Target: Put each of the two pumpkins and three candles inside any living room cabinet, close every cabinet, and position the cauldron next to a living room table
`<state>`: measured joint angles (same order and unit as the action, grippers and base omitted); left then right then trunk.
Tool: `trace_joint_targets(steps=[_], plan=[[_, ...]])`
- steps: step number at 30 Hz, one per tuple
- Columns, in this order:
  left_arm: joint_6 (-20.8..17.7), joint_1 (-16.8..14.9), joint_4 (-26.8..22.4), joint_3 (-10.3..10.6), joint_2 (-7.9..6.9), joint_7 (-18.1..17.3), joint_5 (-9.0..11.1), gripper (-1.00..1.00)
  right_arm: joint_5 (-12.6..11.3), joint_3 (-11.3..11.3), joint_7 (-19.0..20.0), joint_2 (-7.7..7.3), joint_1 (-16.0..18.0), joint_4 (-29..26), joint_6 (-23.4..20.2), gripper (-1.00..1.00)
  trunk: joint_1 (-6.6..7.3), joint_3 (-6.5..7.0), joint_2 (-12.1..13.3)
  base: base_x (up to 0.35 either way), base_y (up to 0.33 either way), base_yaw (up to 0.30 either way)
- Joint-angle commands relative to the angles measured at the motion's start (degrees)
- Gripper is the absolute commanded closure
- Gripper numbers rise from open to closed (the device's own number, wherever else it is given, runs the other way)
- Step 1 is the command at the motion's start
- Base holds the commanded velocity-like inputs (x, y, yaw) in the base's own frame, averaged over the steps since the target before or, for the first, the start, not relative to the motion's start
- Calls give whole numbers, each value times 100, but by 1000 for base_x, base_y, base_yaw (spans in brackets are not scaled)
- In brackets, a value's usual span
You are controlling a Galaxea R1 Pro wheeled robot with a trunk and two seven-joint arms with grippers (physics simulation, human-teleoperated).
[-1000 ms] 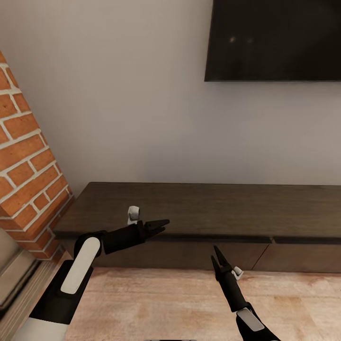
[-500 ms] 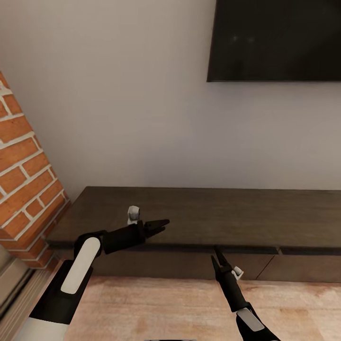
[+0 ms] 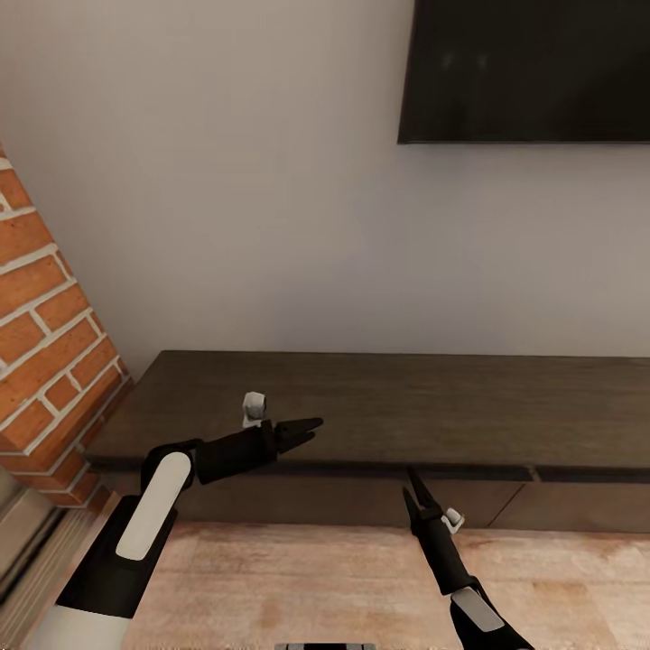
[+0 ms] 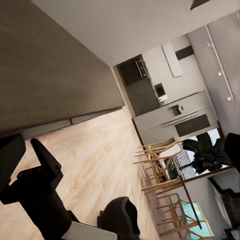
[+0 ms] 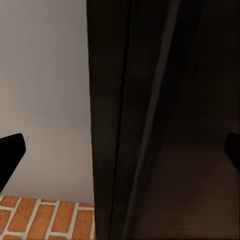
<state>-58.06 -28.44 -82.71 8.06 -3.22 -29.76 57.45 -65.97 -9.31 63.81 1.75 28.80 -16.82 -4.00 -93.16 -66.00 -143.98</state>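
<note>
1. The cabinet [image 3: 397, 411] ran along the foot of the pale wall [image 3: 253, 208], its dark top bare and its drawer fronts [image 3: 361, 501] flush and shut along the front edge.
2. A brick fireplace [image 3: 45, 361] stood just beside the cabinet's left end, hard against its corner.
3. A black TV [image 3: 528, 72] hung on the wall above the right part of the cabinet, well apart from its top.
4. The left gripper [image 3: 305, 431] hovered over the cabinet's front edge near its left end, its fingers spread apart with nothing between them; they looked open.
5. The right gripper [image 3: 413, 492] hung in front of the drawer fronts, below the front edge near the cabinet's middle, pointing up at the cabinet. In the right wrist view its dark fingertips [image 5: 10, 152] sat wide apart at opposite sides of the picture, so the jaws were released and empty.
6. In the right wrist view the cabinet's dark edge and drawer seam [image 5: 150, 125] lay close ahead, with the wall and a strip of brick [image 5: 45, 217] beyond.
7. In the left wrist view the wood-plank floor [image 4: 100, 150] led away to a far kitchen with dark units [image 4: 137, 82] and wooden chairs [image 4: 160, 167].
8. Light floor planks [image 3: 316, 578] lay between the robot and the cabinet, with nothing standing in the way.
</note>
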Motion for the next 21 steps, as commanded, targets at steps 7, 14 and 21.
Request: trace_joint_targets(steps=[7, 14, 21], plan=[[-12, -4, 1, 6, -3, -54, -15, -100, -39, 0, 16, 1, 3, 3, -40, -100, -11, -116, -9, 0, 0, 0], [-12, -4, -2, 10, -3, -56, -15, -100, -39, 0, 17, 1, 3, 3, -47, -100, -11, -116, -9, 0, 0, 0], [-7, -4, -8, 11, -3, -56, -15, -100, -38, 0, 20, 1, 3, 3, -48, -100, -11, -116, -9, 0, 0, 0]])
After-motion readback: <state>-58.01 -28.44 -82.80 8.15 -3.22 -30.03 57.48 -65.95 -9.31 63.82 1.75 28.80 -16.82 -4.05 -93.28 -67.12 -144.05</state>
